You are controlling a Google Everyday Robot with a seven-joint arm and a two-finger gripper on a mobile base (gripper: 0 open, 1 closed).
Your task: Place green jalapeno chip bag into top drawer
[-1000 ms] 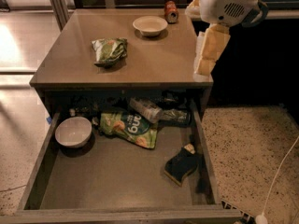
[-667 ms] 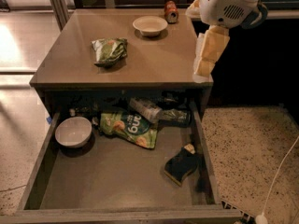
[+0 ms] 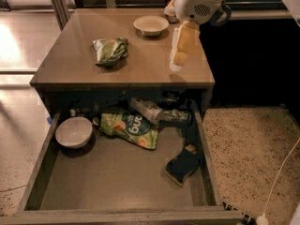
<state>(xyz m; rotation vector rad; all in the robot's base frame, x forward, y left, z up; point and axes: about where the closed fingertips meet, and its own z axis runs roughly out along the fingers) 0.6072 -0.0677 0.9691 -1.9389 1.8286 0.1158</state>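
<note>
Single high view, steeply down onto table and open top drawer — gripper upper right

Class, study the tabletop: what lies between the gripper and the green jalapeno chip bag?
Nothing: the camera view shows only bare tabletop between the gripper, over the table's right side, and the green jalapeno chip bag. The white bowl sits farther back.

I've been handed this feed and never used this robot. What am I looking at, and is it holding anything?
One camera looks down at a table with its top drawer open. The white and yellow thing at upper right is the robot's arm; its gripper hangs over the table's right side, apparently holding nothing. The dark green chip bag lies on the tabletop, left of the gripper, with a bowl behind it. In the drawer: a second bowl at left, a brighter green pouch, a bottle, and a dark sponge at right.
</note>
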